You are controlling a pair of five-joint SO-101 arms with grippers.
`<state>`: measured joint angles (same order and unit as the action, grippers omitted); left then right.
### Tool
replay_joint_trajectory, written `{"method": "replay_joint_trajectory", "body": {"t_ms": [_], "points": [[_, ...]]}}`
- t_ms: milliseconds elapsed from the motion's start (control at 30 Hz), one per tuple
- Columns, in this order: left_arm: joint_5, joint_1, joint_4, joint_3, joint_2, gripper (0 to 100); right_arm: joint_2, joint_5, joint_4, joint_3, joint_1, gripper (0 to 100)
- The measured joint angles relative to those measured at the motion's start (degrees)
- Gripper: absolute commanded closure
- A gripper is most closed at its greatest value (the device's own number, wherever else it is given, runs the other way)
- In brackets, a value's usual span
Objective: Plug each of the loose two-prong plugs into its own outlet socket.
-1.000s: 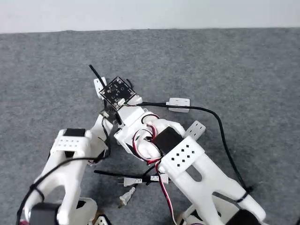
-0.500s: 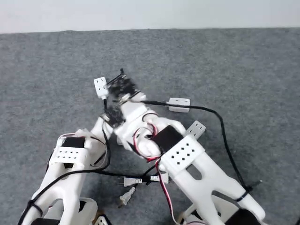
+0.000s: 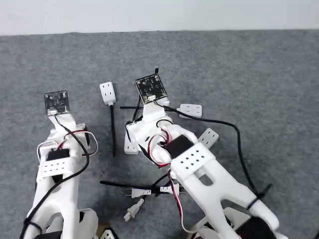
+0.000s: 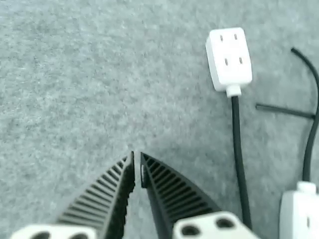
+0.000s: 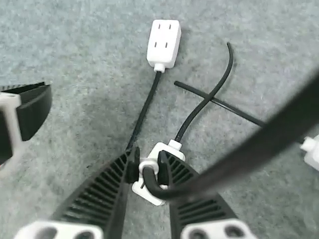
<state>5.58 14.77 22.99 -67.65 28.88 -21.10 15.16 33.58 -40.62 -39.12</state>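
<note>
Right gripper (image 5: 146, 167) clamping a white block (image 5: 165, 151); left gripper (image 4: 137, 159) pressing together, empty, near a socket (image 4: 228, 57).

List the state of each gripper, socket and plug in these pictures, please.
Left gripper: shut, empty.
Right gripper: shut on the white block.
White block: gripped, black cord attached.
Far socket: empty, nothing plugged in.
Middle socket: empty.
Tilted socket: empty.
Loose plug: unplugged, lying free.
Second loose plug: unplugged, lying free.
</note>
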Motion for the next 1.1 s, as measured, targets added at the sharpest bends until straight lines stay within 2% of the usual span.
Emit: {"method": "replay_joint_trajectory", "body": {"t_ms": [100, 233, 667, 1100], "points": [[1.6, 0.0, -5.7, -2.5, 0.0, 99, 4.5, 0.4, -0.2, 0.9, 0.0, 99.0], [2.0, 0.0, -7.6, -3.1, 0.0, 99, 9.4, 0.4, -0.3, 3.3, 0.0, 99.0], [2.0, 0.0, -8.0, -3.1, 0.0, 99, 17.4, 0.5, -0.7, 9.1, 0.0, 99.0], [2.0, 0.0, -8.0, -3.1, 0.0, 99, 18.3, 0.5, -1.4, 9.2, 2.5, 99.0]]}}
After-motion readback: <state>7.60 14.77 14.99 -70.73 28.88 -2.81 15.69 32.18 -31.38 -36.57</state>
